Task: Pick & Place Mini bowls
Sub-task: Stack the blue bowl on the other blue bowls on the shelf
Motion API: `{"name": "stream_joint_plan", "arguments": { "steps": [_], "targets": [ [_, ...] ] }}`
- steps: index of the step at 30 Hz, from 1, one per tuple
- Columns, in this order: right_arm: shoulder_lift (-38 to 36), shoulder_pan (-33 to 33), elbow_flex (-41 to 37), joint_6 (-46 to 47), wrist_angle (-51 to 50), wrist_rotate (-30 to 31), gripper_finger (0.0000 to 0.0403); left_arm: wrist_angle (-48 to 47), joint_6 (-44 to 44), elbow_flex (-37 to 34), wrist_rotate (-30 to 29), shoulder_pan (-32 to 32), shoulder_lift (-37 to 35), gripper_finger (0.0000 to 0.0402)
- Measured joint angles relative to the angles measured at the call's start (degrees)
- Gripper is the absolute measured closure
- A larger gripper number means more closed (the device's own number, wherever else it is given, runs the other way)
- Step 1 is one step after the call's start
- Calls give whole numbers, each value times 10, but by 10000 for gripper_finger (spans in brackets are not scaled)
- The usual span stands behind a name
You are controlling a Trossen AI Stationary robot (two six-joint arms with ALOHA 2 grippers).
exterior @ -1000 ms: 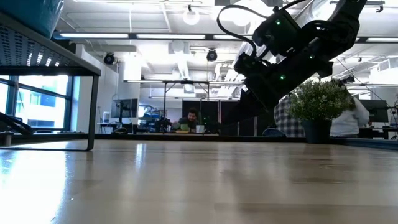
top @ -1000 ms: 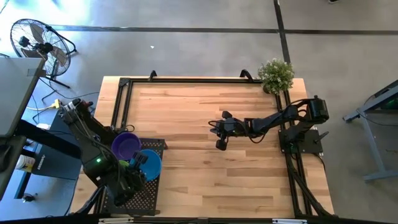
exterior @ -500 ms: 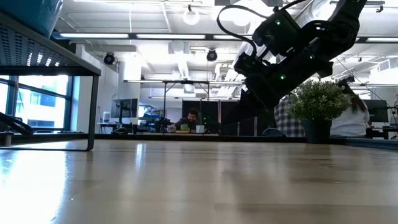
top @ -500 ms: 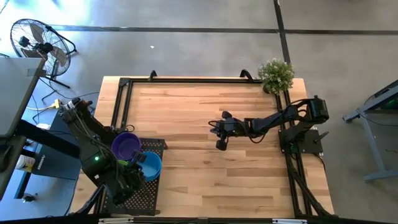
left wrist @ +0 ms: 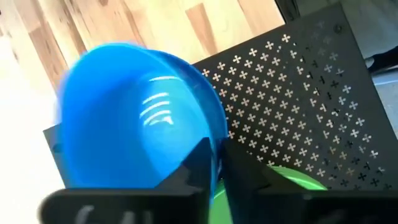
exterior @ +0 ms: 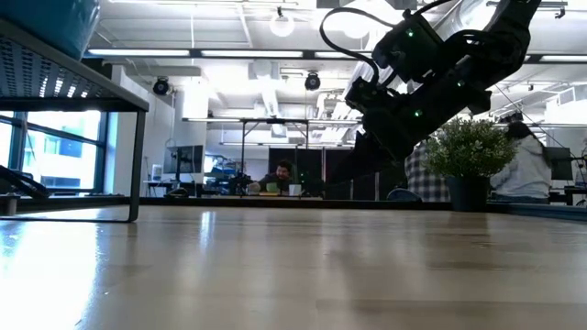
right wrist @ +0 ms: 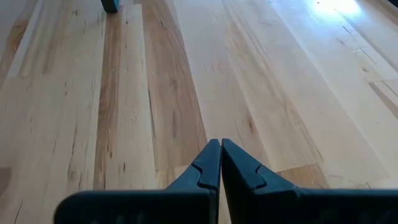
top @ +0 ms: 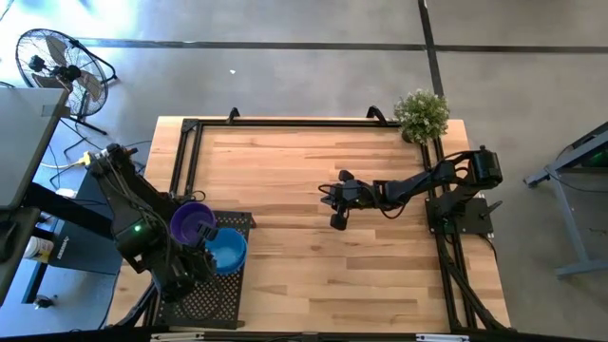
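RISK | you are gripping the blue bowl (left wrist: 134, 115) by its rim in the left pincer (left wrist: 214, 163), above the black rack (top: 228, 285) at the worktop's (top: 313, 171) front-left corner | thin-wall pinch; bowl may be slipping | right pincer (right wrist: 221, 163) closed empty, mid-worktop

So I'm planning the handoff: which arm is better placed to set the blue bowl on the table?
The left. Its gripper is already pinching the blue mini bowl's rim above the black perforated rack. The right gripper hangs shut and empty over bare wood mid-table, far from the bowls.
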Motion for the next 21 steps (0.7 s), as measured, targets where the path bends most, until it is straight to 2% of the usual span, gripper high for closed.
{"name": "stream_joint_plan", "arguments": {
  "steps": [3,11,15,21],
  "targets": [
    [0,0,0,0,0,0,400,1,2,0,0,0,0,395],
    [0,0,0,-2,0,0,401,4,3,0,-20,0,0,397],
    [0,0,0,-2,0,0,401,10,2,0,-18,0,11,380],
    [0,0,0,-2,-1,-4,400,6,-9,-1,-18,0,26,329]
  ]
}}
